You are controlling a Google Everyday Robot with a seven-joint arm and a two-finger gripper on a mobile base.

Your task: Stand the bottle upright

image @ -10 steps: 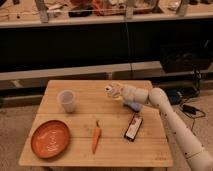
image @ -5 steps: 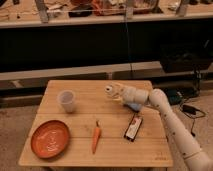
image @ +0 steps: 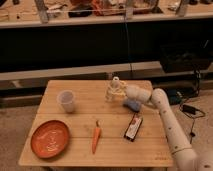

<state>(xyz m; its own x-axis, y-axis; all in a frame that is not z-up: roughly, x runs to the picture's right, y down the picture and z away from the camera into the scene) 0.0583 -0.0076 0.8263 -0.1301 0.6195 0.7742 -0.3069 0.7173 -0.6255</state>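
Bottle point(image: 114, 90): right of the cup point(image: 66, 100), about level with it, toward the back of the desk point(image: 90, 107); neck up, seemingly upright.
Gripper point(image: 118, 93): right of the cup, at the bottle; jaws closed on its body, by appearance.
Carrot point(image: 96, 136): forward and right of the cup.
Plate point(image: 50, 139): forward and left of the cup.
Change over the last second: gripper turned, bringing the bottle upright; place slightly shifted; standing likely done, release and withdrawal outstanding; contact between base and desk not discernible.
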